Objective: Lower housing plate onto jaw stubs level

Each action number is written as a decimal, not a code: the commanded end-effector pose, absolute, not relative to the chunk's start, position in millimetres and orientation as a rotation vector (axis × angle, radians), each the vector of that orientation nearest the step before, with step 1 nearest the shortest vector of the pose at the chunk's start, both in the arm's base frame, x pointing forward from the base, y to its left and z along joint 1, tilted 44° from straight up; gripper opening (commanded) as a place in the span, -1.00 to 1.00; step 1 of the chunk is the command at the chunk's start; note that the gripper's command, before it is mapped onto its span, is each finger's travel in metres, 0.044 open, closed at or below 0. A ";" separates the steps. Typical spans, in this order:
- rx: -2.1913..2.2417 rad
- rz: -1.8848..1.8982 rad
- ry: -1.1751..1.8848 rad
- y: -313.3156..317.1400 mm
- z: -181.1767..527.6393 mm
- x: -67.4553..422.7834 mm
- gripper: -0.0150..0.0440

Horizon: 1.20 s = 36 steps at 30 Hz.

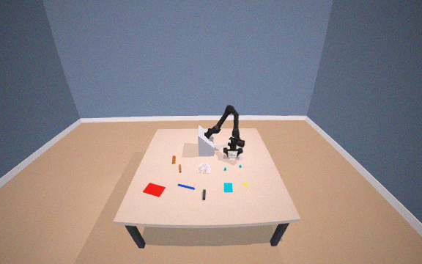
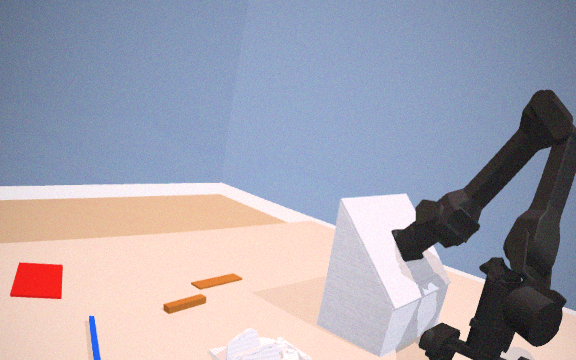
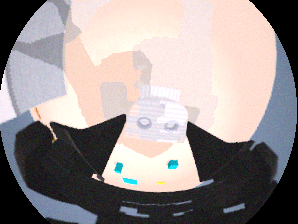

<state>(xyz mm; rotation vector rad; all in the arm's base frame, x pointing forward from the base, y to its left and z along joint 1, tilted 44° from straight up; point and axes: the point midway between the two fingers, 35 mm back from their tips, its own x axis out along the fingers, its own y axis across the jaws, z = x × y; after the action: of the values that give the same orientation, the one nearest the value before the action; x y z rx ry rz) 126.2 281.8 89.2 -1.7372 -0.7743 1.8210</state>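
The pale housing plate (image 1: 232,155) (image 3: 156,132) lies on the table below the wrist, right of the grey-white block. The wrist view shows two round holes in it and a ribbed edge at its far side. My gripper (image 1: 233,154) (image 3: 156,120) is open and low over the plate, one finger at each side of it. Whether the fingertips touch its sides cannot be told. The white base assembly with the jaws (image 1: 204,169) (image 2: 255,348) stands on the table to the left in the top view, away from the gripper. Its stubs are too small to make out.
A tall slanted grey-white block (image 1: 206,147) (image 2: 355,285) stands beside the arm. Two orange bars (image 1: 174,160) (image 2: 184,303), a red square (image 1: 154,190) (image 2: 38,281), a blue stick (image 1: 186,186) (image 2: 94,340), a black bar (image 1: 204,194), cyan pieces (image 1: 228,187) (image 3: 173,164) and a yellow piece (image 1: 245,184) lie about.
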 end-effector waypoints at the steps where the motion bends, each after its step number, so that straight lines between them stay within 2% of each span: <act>1: -1.737 1.821 -0.774 281.8 89.2 126.2 0.86; 9: -1.737 1.821 -0.774 281.8 89.2 126.2 0.70; 21: -1.738 1.821 -0.774 280.5 90.7 126.7 0.70; 36: -1.743 1.821 -0.767 248.4 124.3 132.5 0.70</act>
<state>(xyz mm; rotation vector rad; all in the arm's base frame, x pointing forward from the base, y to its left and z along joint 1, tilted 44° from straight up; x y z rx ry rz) 131.2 254.2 113.8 -1.7406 -0.7539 1.8302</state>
